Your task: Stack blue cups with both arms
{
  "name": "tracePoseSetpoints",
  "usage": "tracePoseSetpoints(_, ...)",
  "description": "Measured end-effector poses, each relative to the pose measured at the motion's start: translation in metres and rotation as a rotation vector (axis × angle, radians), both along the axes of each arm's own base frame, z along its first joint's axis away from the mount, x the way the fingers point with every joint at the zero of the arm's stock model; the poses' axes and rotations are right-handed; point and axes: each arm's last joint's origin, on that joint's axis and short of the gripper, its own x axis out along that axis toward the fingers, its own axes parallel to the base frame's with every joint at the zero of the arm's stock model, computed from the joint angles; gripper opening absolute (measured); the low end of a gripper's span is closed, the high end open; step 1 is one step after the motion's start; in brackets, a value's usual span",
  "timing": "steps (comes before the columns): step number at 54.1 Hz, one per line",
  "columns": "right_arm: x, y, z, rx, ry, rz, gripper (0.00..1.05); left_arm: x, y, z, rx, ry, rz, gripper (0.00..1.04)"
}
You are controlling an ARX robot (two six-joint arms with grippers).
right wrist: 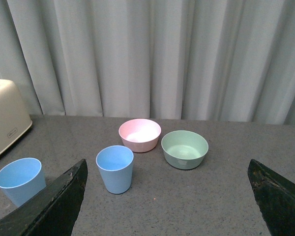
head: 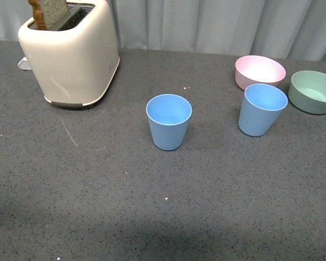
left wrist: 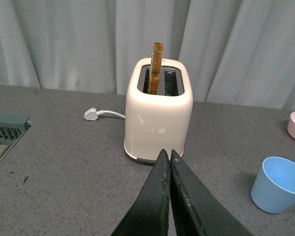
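Two light-blue cups stand upright and apart on the grey table. One cup (head: 169, 121) is near the middle, the other cup (head: 262, 109) is to its right, just in front of the pink bowl. Neither arm shows in the front view. In the left wrist view my left gripper (left wrist: 168, 153) is shut and empty, its tips pointing at the toaster, with one blue cup (left wrist: 278, 184) off to the side. In the right wrist view my right gripper (right wrist: 167, 167) is wide open and empty, back from the table things; both cups show there, one (right wrist: 115, 168) between the fingers' span and one (right wrist: 20, 179) beside the toaster.
A cream toaster (head: 70, 51) holding a slice of toast stands at the back left, its white plug (left wrist: 91, 114) lying to the left of it. A pink bowl (head: 259, 71) and a green bowl (head: 313, 91) sit at the back right. A grey-green rack edge (left wrist: 7, 127) shows in the left wrist view. Grey curtains hang behind.
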Motion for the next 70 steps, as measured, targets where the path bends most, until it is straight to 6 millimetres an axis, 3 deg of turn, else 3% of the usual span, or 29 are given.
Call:
tracePoseSetpoints(32,0.0,0.0,0.0,0.0,0.0,0.0,0.95,-0.029,0.0,0.01,0.0,-0.034,0.001,0.04)
tracePoseSetpoints(70,0.0,0.0,0.0,0.0,0.0,0.0,0.95,-0.049,0.0,0.006,0.0,-0.003,0.0,0.04)
